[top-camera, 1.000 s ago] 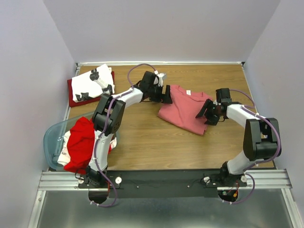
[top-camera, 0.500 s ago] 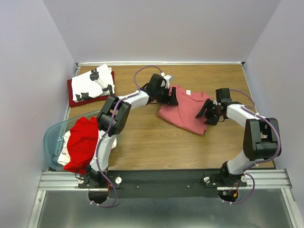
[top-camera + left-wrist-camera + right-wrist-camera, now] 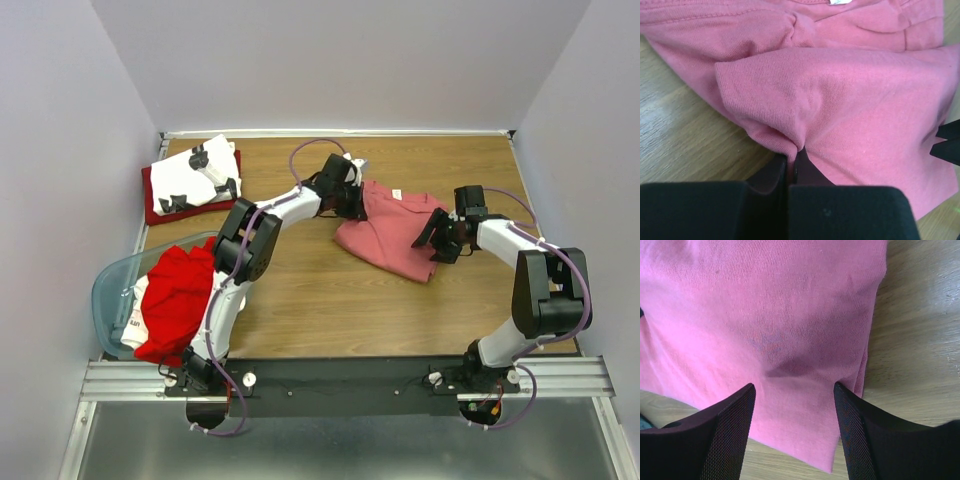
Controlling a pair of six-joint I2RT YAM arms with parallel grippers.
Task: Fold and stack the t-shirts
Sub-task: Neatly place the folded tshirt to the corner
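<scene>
Salmon-pink t-shirt (image 3: pixel 392 232) lies rumpled on the table (image 3: pixel 300 300), between the two arms. The left gripper (image 3: pixel 791 167), gaping a second ago, has now pinched shut on a fold at the shirt's left edge. The right gripper (image 3: pixel 792 386) sits over the opposite edge, fingers spread wide. With one side held, spreading it flat looks possible.

Item: rectangular table top of light brown wood-grain board (image 3: pixel 320 300), being enclosed at the back and both sides by plain pale lilac-grey walls (image 3: pixel 340 60). Its far edge is being bordered by a thin white strip (image 3: pixel 400 132); its near edge is being fronted by a ribbed silver aluminium rail (image 3: pixel 125 380), with a dull grey metal sheet (image 3: pixel 330 445) below. The whole is being lit evenly and softly.
</scene>
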